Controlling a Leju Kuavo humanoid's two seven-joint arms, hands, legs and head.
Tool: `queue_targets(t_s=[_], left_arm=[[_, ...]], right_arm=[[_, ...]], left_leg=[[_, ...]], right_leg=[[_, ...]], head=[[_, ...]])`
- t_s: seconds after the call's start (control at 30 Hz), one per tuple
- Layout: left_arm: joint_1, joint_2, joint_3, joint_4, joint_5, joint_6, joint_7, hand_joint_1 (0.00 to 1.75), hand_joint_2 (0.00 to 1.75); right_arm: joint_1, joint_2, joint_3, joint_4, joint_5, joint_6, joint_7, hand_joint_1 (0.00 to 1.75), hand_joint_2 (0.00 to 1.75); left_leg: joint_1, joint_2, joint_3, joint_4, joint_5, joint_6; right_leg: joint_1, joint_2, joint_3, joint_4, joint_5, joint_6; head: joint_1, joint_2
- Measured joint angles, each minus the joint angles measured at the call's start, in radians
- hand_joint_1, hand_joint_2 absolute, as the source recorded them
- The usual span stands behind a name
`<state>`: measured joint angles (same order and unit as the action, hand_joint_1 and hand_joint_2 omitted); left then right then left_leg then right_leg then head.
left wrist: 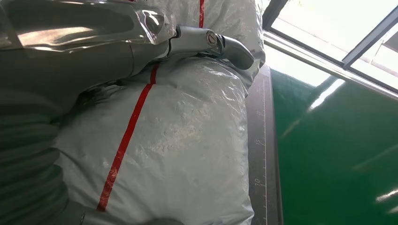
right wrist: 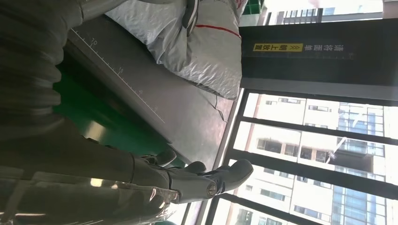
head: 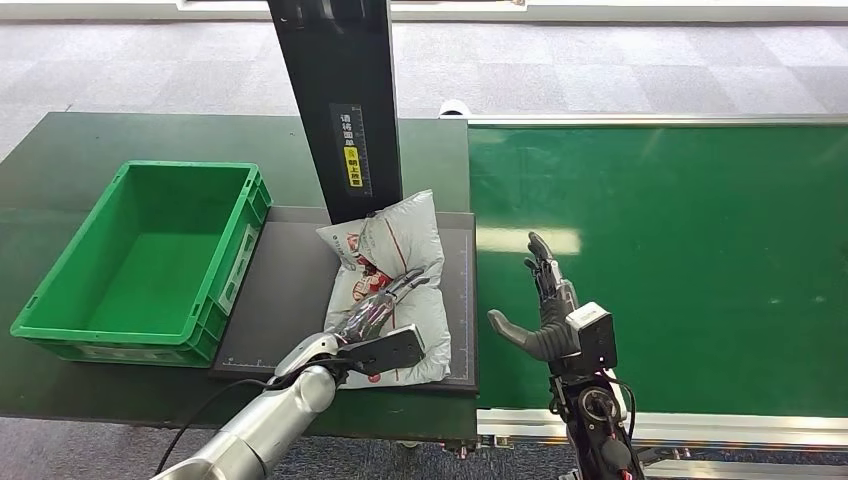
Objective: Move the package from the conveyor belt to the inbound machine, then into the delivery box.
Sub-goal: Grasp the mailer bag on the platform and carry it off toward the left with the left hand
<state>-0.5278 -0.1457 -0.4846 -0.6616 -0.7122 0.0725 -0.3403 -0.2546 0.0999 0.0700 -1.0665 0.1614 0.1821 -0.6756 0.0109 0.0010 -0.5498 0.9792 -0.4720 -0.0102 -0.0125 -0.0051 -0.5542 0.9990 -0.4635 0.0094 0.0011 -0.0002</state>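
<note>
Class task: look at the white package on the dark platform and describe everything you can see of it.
The package is a soft, crinkled white plastic mailer bag, puffy with its contents, with a thin red stripe and red printing. It lies flat on the dark grey scale platform with ruler marks, its far end against the black upright post. The left hand rests on top, fingers spread over it.

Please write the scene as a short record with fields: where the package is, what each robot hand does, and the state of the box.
package: white plastic package with red stripe, lying on the dark platform of the inbound machine, below its black column
left robot hand: rests on top of the package, fingers laid over it
right robot hand: open, fingers spread, above the conveyor belt, holds nothing
delivery box: green, empty, left of the platform
task stage: package off the belt, not yet in the box
</note>
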Motion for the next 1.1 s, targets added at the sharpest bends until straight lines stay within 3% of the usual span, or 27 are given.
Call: queue_targets(t_s=[0.1, 0.17, 0.47, 0.83, 1.1], left_arm=[[0.000, 0.000, 0.000, 0.000, 0.000, 0.002, -0.001, 1.58, 1.75], [0.001, 0.000, 0.001, 0.000, 0.000, 0.005, -0.003, 1.71, 1.75], [0.007, -0.001, 0.017, -0.005, 0.005, 0.028, -0.038, 1.75, 1.75], [0.075, -0.001, 0.085, -0.082, 0.115, 0.073, -0.132, 1.75, 1.75], [0.097, -0.003, 0.107, -0.109, 0.126, 0.083, -0.140, 1.75, 1.75]], right_arm=[[0.001, 0.000, 0.000, -0.002, 0.000, 0.003, 0.000, 0.00, 1.75], [0.002, 0.000, 0.001, -0.002, 0.000, 0.005, 0.000, 0.00, 1.75], [0.006, 0.000, 0.002, -0.002, -0.006, 0.010, 0.006, 0.00, 1.75], [0.021, 0.002, -0.005, -0.002, -0.050, 0.021, 0.019, 0.00, 1.75], [0.022, 0.002, -0.008, -0.002, -0.054, 0.021, 0.019, 0.00, 1.75]], left_leg=[[0.000, 0.000, 0.000, 0.000, 0.000, 0.000], [0.000, 0.000, 0.000, 0.000, 0.000, 0.000], [0.000, 0.000, 0.000, 0.000, 0.000, 0.000], [0.000, 0.000, -0.003, 0.000, 0.000, 0.000], [0.000, 0.000, -0.005, 0.000, 0.000, 0.000]], right_leg=[[0.000, 0.000, 0.000, 0.000, 0.000, 0.000], [0.000, 0.000, 0.000, 0.000, 0.000, 0.000], [0.000, 0.000, 0.001, 0.000, 0.000, 0.000], [0.000, 0.000, -0.003, 0.000, 0.000, 0.000], [0.000, 0.000, -0.006, 0.000, 0.000, 0.000]], head=[[0.000, 0.000], [0.000, 0.000], [0.000, 0.000], [0.000, 0.000], [0.000, 0.000]])
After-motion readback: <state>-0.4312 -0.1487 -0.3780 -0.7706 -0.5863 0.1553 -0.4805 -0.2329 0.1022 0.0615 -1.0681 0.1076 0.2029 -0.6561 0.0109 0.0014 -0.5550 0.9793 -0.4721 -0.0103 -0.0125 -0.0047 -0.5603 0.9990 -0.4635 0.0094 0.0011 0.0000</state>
